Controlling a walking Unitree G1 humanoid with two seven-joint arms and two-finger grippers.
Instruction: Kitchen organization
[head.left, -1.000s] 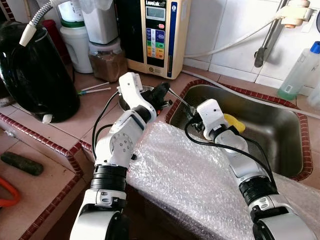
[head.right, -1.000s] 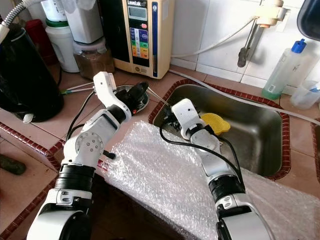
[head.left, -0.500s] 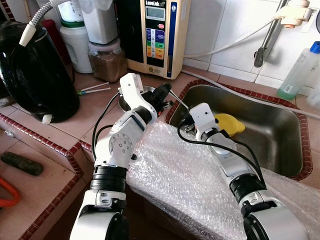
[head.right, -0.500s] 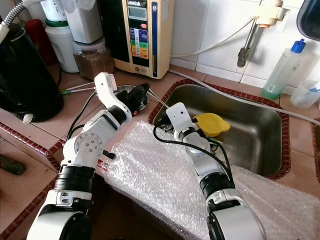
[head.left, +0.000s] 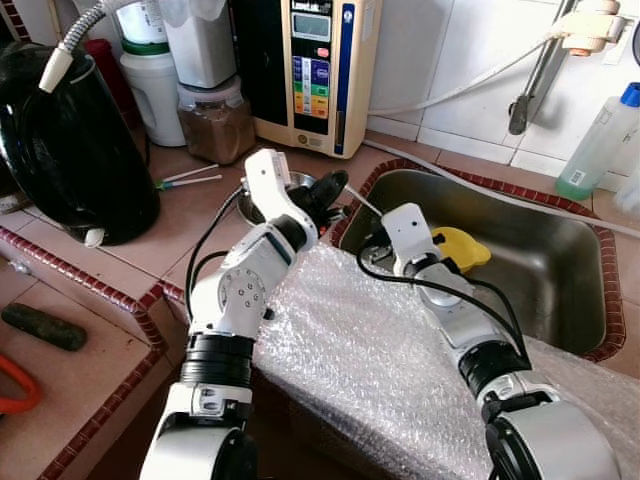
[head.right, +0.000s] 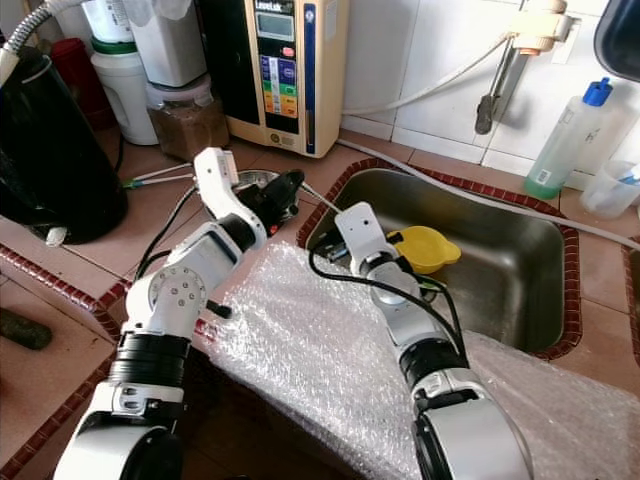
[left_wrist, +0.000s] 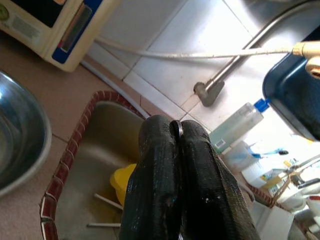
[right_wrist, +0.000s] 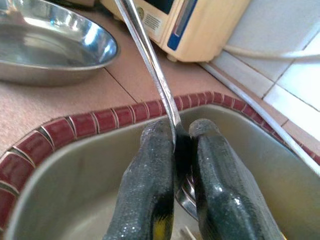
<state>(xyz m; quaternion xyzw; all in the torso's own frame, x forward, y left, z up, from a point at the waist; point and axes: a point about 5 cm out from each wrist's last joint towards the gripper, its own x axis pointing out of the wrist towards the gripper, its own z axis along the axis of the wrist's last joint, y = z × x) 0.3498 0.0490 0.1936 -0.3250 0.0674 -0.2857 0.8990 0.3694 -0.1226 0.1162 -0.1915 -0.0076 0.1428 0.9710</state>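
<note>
A long metal spoon (right_wrist: 150, 65) slants over the sink's near-left corner, its thin handle (head.left: 362, 203) running between both grippers. My left gripper (head.left: 331, 187) reaches over the counter's edge and is shut on the handle's tip, a sliver of metal (left_wrist: 178, 129) showing between its fingers. My right gripper (head.left: 374, 238) is shut on the handle lower down, just above the spoon's bowl (right_wrist: 186, 196), inside the steel sink (head.left: 560, 270). A steel bowl (head.left: 288, 186) sits on the counter under the left arm. A yellow plastic item (head.left: 463, 248) lies in the sink beside the right wrist.
Bubble wrap (head.left: 370, 360) covers the counter's front edge under both arms. At the back stand a black kettle (head.left: 70, 150), a jar (head.left: 215, 122), a water machine (head.left: 312, 70), a tap pipe (head.left: 535, 80) and a bottle (head.left: 600, 140). Two thin sticks (head.left: 190, 180) lie on the tiles.
My right gripper has shifted left toward the sink's near-left corner, uncovering more of the yellow item. The left gripper has edged slightly right. Both still hold the spoon.
</note>
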